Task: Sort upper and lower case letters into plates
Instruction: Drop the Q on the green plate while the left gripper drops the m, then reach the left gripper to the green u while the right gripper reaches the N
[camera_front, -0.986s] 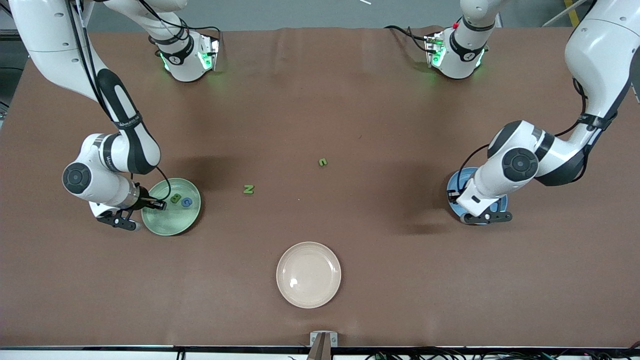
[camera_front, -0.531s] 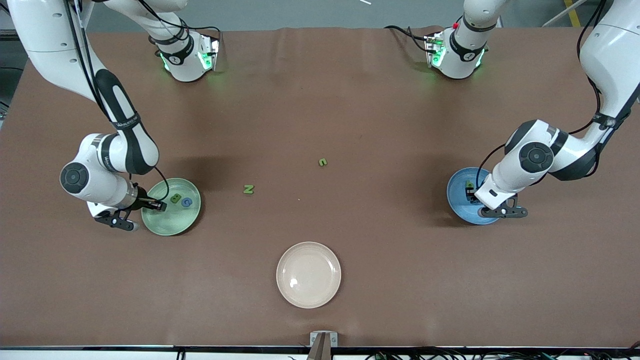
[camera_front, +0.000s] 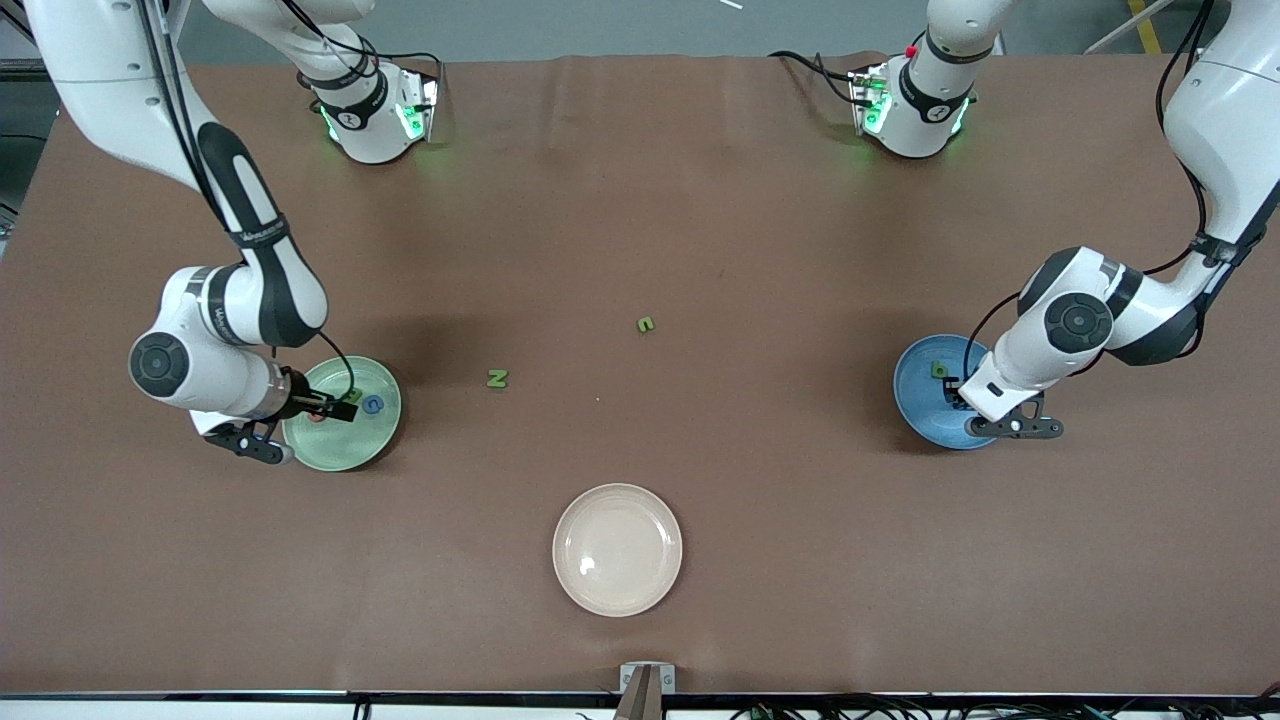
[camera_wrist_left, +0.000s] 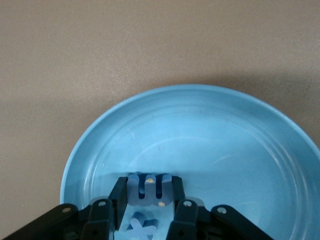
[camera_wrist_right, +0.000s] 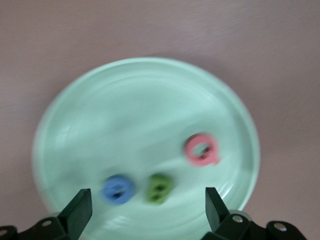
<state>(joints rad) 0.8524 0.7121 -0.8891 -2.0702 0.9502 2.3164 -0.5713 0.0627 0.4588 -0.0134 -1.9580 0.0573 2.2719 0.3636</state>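
Note:
The mint green plate (camera_front: 350, 446) holds a blue letter (camera_front: 372, 404), a green letter (camera_front: 352, 396) and a pink letter (camera_front: 316, 418). In the right wrist view the plate (camera_wrist_right: 125, 100) shows all three: pink (camera_wrist_right: 201, 150), blue (camera_wrist_right: 118, 190), green (camera_wrist_right: 160, 188). My right gripper (camera_front: 335, 410) (camera_wrist_right: 147, 212) hangs open and empty over this plate. The blue plate (camera_front: 920, 410) (camera_wrist_left: 225, 145) holds a green letter (camera_front: 939, 370). My left gripper (camera_front: 958, 395) (camera_wrist_left: 149, 192) is over it, shut on a blue three-pronged letter (camera_wrist_left: 150, 187). A blue x-shaped letter (camera_wrist_left: 140, 226) shows under the fingers.
Two green letters lie loose mid-table: an N (camera_front: 497, 378) and a smaller one (camera_front: 646, 324) farther from the front camera. A cream-beige plate (camera_front: 617, 549), with nothing in it, sits near the table's front edge.
My left hand has shifted and come down over the blue plate, uncovering its green letter. My right gripper shifted slightly over the mint plate, where a pink letter now shows.

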